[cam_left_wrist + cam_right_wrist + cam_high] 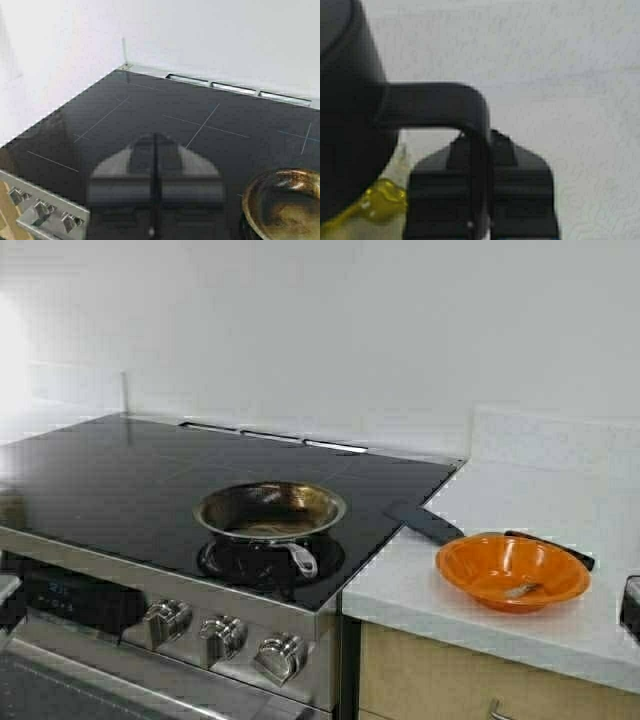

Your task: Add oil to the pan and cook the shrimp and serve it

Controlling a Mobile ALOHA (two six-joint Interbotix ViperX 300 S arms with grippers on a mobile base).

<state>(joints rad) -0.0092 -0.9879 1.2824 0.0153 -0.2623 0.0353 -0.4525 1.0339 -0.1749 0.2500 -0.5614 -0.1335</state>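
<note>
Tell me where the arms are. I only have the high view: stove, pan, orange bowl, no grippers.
Observer: The right wrist view shows the right gripper shut on the black handle of the jug.
Operator: Is there oil in it?
Observer: Yes, yellow-green oil shows below its black top.
Operator: And the left arm?
Observer: The left gripper is shut and empty, over the dark stovetop, with the pan close by.
</note>
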